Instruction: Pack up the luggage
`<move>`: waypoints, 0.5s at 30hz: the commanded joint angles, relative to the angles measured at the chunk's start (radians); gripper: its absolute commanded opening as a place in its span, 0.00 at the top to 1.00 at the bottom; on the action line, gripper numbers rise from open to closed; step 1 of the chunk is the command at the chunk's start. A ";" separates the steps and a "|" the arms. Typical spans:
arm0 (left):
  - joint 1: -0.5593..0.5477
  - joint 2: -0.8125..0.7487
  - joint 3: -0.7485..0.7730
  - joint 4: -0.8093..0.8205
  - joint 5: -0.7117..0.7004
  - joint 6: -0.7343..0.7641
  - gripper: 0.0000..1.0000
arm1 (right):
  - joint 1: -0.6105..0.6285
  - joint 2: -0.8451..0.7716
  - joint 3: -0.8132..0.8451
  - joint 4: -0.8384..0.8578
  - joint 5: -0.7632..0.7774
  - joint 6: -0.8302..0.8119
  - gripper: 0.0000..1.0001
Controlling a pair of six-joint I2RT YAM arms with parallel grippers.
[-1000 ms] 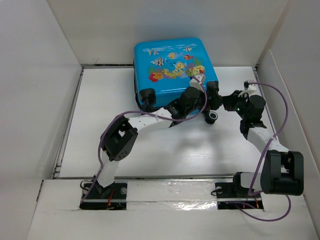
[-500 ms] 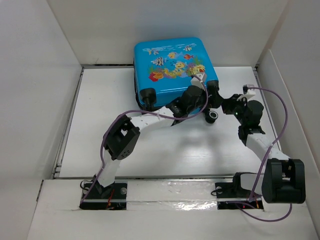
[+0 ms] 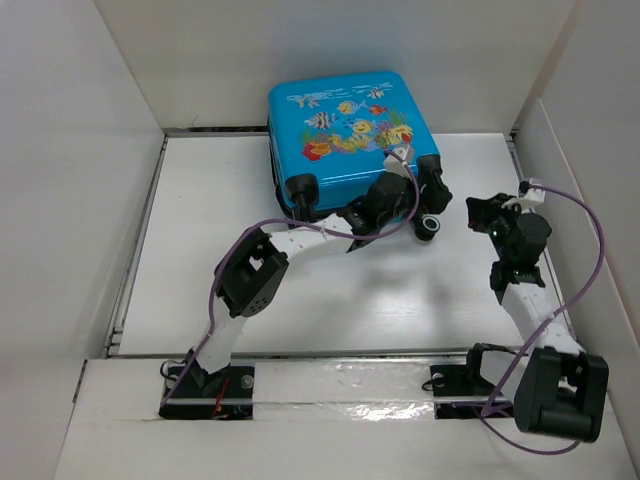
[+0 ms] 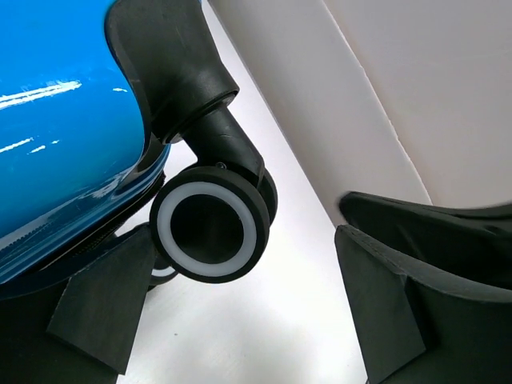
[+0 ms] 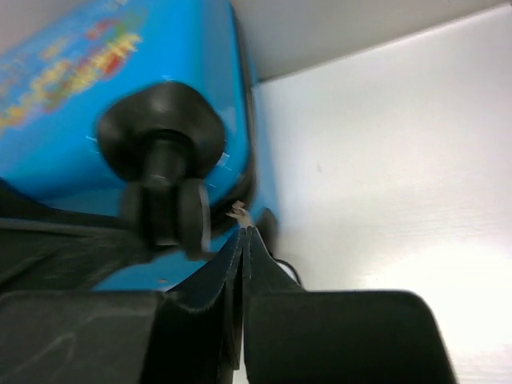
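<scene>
The luggage [image 3: 345, 130] is a bright-blue suitcase with a fish print, lying closed at the back of the table. My left gripper [image 3: 424, 212] is at its near right corner. In the left wrist view it [image 4: 264, 272] is open, with a black wheel with a white ring [image 4: 210, 230] between its fingers, close to the left one, below the blue shell [image 4: 56, 136]. My right gripper [image 3: 478, 211] is a short way right of the suitcase. In the right wrist view it [image 5: 244, 234] is shut, its tips pointing at the blurred blue shell [image 5: 72, 104], its wheel [image 5: 164, 212] and a small pale tab [image 5: 238, 212].
White walls stand close on the left [image 3: 70, 170], back [image 3: 330, 50] and right [image 3: 585, 180] of the white table [image 3: 200, 250]. The right arm's purple cable [image 3: 590, 250] loops near the right wall.
My right gripper has pulled back to the right, away from the suitcase corner. The suitcase has shifted slightly. My left gripper has stayed at the wheel.
</scene>
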 commanded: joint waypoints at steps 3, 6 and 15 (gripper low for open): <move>0.048 0.074 0.030 0.006 0.018 -0.154 0.09 | -0.056 0.238 0.077 0.147 -0.144 -0.017 1.00; 0.048 0.056 -0.007 0.031 0.015 -0.149 0.13 | -0.067 0.400 0.239 0.095 -0.241 -0.067 0.93; 0.089 -0.003 -0.113 0.049 0.010 -0.125 0.11 | 0.227 0.429 0.283 0.104 -0.309 -0.201 0.87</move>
